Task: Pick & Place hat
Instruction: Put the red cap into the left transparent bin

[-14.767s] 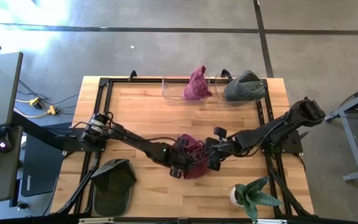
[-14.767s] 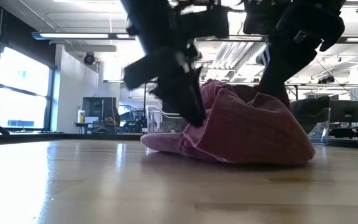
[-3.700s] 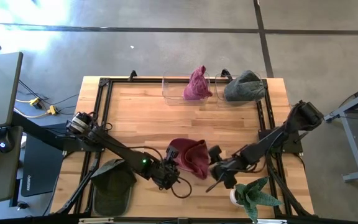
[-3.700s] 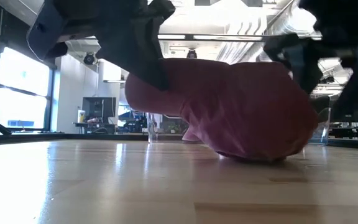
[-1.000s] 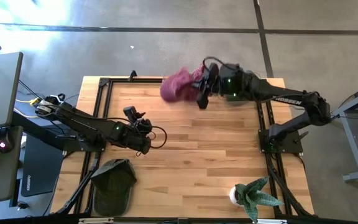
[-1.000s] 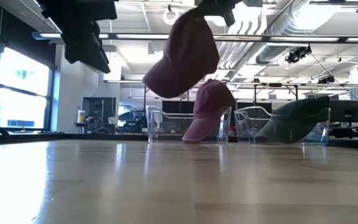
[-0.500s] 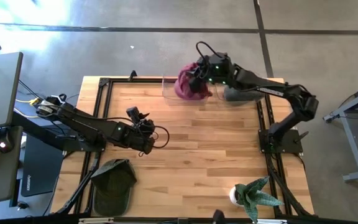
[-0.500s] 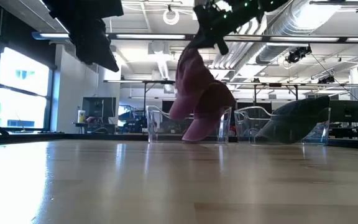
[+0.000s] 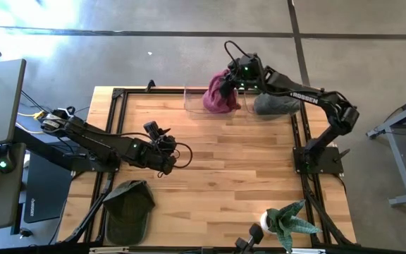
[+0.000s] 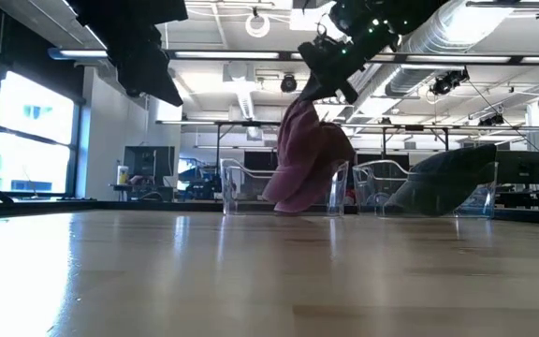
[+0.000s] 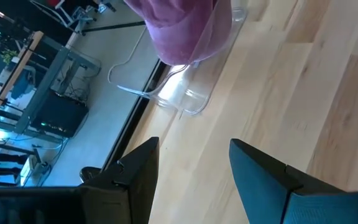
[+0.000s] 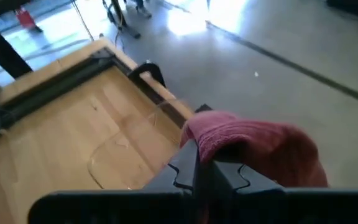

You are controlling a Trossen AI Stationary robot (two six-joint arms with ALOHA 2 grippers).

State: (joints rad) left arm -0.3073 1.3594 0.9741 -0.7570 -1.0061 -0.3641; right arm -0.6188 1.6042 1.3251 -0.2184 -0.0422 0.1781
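Observation:
A maroon hat (image 9: 220, 99) hangs from my right gripper (image 9: 232, 79) over the left clear bin (image 9: 192, 107) at the table's far edge. In the low view the hat (image 10: 304, 164) droops below the gripper (image 10: 324, 73), and its lower end reaches inside the bin's walls. I cannot tell it apart from any other maroon hat in there. My left gripper (image 9: 166, 156) is open and hovers over the middle-left of the table; its wrist view shows the fingers (image 11: 191, 168) apart. A dark olive hat (image 9: 128, 207) lies flat near the near-left corner. My right gripper is shut on a bunched fold of the maroon hat at its top (image 12: 209, 144), pinched between the two fingers (image 12: 188, 167). The fingers come from above, slanting down. The hat hangs slack below them, upright, and its lower end (image 10: 293, 201) sits within the clear bin.
A second clear bin (image 9: 296, 106) to the right holds a grey-green hat (image 9: 277, 99). A potted plant (image 9: 287, 222) stands at the near-right corner. Black frame rails (image 9: 115, 127) run along the table's sides. Bare wood (image 9: 238, 162) spreads across the middle.
My right gripper has carried the maroon hat toward the table's far edge, from the table's middle to above the bin, and has come higher. The hat has swung from a tilted, spread pose to hanging straight down into the bin.

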